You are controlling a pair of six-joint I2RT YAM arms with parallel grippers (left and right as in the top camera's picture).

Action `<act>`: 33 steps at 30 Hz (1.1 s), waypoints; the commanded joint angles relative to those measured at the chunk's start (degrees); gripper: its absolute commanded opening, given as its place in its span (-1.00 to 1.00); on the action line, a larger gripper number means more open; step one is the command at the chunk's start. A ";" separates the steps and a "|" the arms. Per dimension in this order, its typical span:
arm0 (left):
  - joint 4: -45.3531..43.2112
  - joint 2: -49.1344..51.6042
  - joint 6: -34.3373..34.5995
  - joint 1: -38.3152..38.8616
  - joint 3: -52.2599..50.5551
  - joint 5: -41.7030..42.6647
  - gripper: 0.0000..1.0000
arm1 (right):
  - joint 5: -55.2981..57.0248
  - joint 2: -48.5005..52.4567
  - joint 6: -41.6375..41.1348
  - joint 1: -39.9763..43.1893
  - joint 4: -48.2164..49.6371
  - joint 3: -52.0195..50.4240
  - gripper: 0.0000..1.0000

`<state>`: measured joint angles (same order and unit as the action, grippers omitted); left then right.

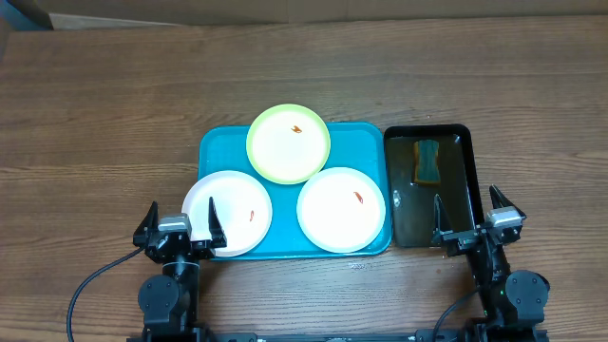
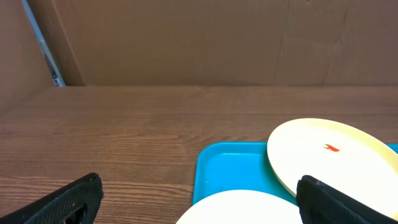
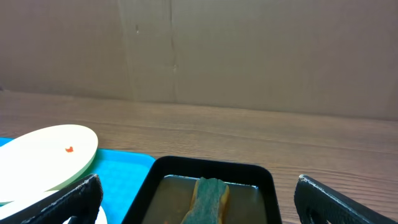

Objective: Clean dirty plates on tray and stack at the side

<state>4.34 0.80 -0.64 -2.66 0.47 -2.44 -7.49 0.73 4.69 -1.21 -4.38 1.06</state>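
The left jaws stand wide apart at the near edge of the bench (image 1: 114, 104) and hold nothing. In the overhead view the inner finger (image 1: 213, 217) lies over the near part of the left white plate (image 1: 233, 204), and the outer finger (image 1: 150, 220) is over bare wood. Whether the inner finger touches the plate I cannot tell. In the left wrist view both dark fingers (image 2: 68, 202) sit at the bottom corners, with that plate's pale rim (image 2: 242, 208) between them.

The right jaws are equally wide apart and empty. The inner finger (image 1: 438, 214) is over the near right part of the black tray (image 1: 427, 128), and the outer one (image 1: 497, 201) is over the bench beside it. Contact with the tray cannot be judged. The black tray holds water and a green-and-yellow sponge (image 1: 427, 161), which also shows between the fingers (image 3: 68, 199) in the right wrist view.

The turquoise tray (image 1: 220, 152) lies mid-bench, just left of the black tray. All three plates are on it, none stacked at the side. The yellow-green plate (image 1: 285, 152) sits at the far edge and overhangs the rim. The left white plate hangs over the tray's near left corner. The right white plate (image 1: 332, 218) lies inside the near right part. Each carries a small orange-red smear (image 1: 296, 130).
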 commanded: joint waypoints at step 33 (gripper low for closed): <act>64.04 55.56 5.75 0.07 73.90 29.35 1.00 | 2.60 66.34 -5.92 0.22 -55.54 73.92 1.00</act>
<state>57.25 43.53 9.21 -2.66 58.46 17.67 -5.13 55.33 -1.48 -1.17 -52.51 62.13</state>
